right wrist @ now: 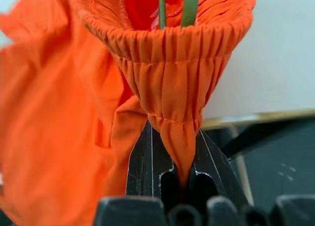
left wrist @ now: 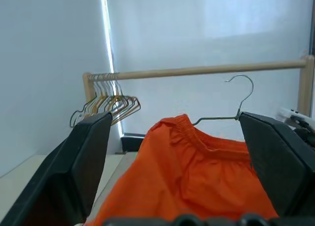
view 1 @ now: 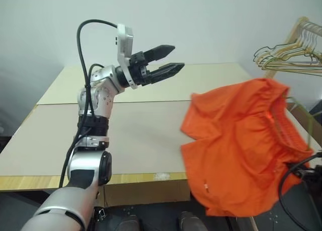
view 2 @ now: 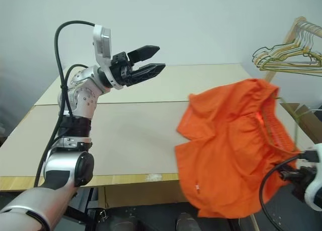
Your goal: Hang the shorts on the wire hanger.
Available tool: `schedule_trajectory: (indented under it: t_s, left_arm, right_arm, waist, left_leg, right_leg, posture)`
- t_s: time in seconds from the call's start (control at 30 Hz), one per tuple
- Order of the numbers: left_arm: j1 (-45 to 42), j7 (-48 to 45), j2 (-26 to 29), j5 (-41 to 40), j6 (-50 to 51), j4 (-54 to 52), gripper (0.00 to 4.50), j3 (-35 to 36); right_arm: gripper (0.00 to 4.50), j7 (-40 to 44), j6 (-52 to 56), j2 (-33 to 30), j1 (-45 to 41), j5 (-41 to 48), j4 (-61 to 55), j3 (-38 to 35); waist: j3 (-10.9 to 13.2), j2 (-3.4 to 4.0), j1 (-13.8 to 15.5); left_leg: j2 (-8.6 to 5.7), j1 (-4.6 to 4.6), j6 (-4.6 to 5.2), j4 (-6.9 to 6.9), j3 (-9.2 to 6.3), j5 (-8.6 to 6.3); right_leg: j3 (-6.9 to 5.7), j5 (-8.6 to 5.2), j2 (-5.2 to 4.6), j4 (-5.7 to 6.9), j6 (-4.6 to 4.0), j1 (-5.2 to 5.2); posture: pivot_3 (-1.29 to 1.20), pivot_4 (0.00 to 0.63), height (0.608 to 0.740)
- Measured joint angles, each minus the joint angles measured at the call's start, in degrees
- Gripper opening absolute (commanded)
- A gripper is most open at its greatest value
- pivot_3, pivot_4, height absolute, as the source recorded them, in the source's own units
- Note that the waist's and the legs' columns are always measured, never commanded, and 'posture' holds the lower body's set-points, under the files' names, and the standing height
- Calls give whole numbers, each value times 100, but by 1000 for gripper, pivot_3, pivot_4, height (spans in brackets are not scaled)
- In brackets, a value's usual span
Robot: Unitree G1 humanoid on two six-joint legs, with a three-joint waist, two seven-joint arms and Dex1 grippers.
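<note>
The shorts (view 1: 241, 145) hang in the air at the right edge of the bench (view 1: 141, 135), partly over its corner and partly past it. The right gripper (right wrist: 179, 174) has its jaws pressed together on a fold of the gathered waistband, so the cloth is pinched there and falls down from this point. The waistband stands open like a mouth, and two thin olive-grey wires of the wire hanger (right wrist: 189, 7) go down into this opening. In the left wrist view the small hook and one shoulder of the same hanger rise above the orange waistband, and the hook is not on the rail; it stands free below it.

The left gripper (view 1: 168, 60) is raised above the bench, well apart from the shorts, and points toward them. Its jaws are spread wide and there is nothing between them.

Behind the shorts, at the right, a pale wooden rail (left wrist: 206, 69) runs level on wooden posts. A cluster of gold and dark wire hangers (left wrist: 106, 103) hangs near one end of the rail, close to the post. The bench top is pale with a seam across it and a light wooden front edge. A black cable (view 1: 83, 45) loops above the left arm. Between the left gripper and the shorts nothing stands in the way.
</note>
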Motion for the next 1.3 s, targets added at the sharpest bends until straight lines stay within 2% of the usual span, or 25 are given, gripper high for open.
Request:
schedule_trajectory:
  t_s: [0.17, 0.27, 0.4, 0.53, 0.7, 0.9, 1.13, 1.3]
  left_arm:
    - [301, 434, -105, -298, 301, -644, 4449, -32]
    - [316, 661, -176, -410, 332, -777, 4449, -64]
    - [324, 683, -81, -478, 330, -857, 4449, -71]
    - [360, 674, -72, -511, 303, -856, 4449, -167]
    - [360, 653, -17, -511, 247, -841, 4449, -264]
    - [359, 636, 102, -511, 201, -803, 4449, -301]
    - [358, 604, 168, -508, 177, -786, 4449, -373]
    - [354, 589, 183, -508, 167, -772, 4449, -416]
  right_arm:
    - [0, -828, 1, -380, -273, 671, 740, -618]
    - [0, -2119, 0, -914, -991, 1570, 2038, -1121]
    - [0, -3710, 0, -1743, -1105, 2718, 3457, -1404]
    - [0, -4657, 1, -2486, -1142, 3652, 4654, -1313]
    - [0, -5321, 1, -2907, -1506, 4226, 5766, -910]
    - [0, -5763, 0, -2924, -1477, 4775, 6086, -610]
    - [0, -5984, 0, -3180, -1716, 4735, 6710, -667]
    - [0, -6165, 1, -3372, -2208, 4209, 7332, -736]
  waist:
    - [-19, 30, -166]
    - [-28, 49, -272]
    - [-28, 47, -344]
    - [-33, 55, -454]
    - [-40, 54, -548]
    - [-44, 66, -569]
    - [-46, 70, -585]
    - [-46, 69, -594]
  left_leg:
    - [-4, 27, -2, -13, 4, -2]
    - [-7, 59, -1, -43, 2, -2]
    - [-7, 124, 2, -101, 8, -4]
    - [-16, 153, 5, -126, 6, -6]
    - [-22, 158, 5, -126, 5, -6]
    - [-25, 142, 5, -148, 5, -6]
    - [-25, 152, 5, -149, 7, -6]
    - [-25, 156, 5, -150, 7, -6]
  right_leg:
    - [9, -9, 0, -6, -6, 19]
    - [6, -9, -3, -53, -9, 68]
    - [12, -37, -4, -96, -50, 131]
    - [24, -41, -4, -153, -50, 192]
    - [38, -39, -4, -172, -38, 205]
    - [47, -41, -3, -179, -27, 200]
    - [49, -42, -3, -181, -30, 200]
    - [50, -43, -3, -183, -31, 199]
  posture:
    - [-158, 0, 740]
    - [-157, 0, 740]
    - [-152, 0, 740]
    - [-149, 0, 740]
    - [-136, 0, 740]
    - [-130, 0, 740]
    - [-129, 0, 740]
    - [-127, 0, 740]
